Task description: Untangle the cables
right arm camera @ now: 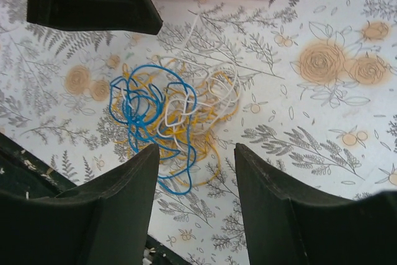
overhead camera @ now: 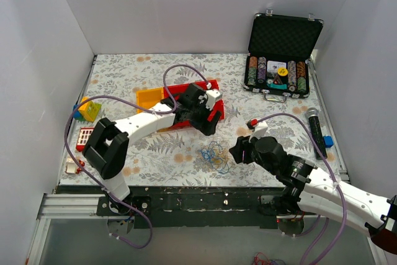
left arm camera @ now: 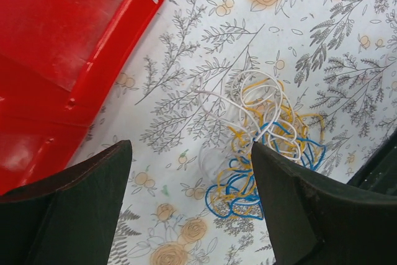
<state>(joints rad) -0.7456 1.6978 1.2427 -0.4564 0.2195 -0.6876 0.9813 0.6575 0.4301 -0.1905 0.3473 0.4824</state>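
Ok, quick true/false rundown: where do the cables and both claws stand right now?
1. The cables lie loose on the table, in neither claw. True.
2. The left claw is shut on a blue wire. False: it is open and holds nothing.
3. The right claw is open. True.
4. The cables sit inside the red tray. False: they lie on the table, apart from the tray.
5. The case at the far right stands open. True.
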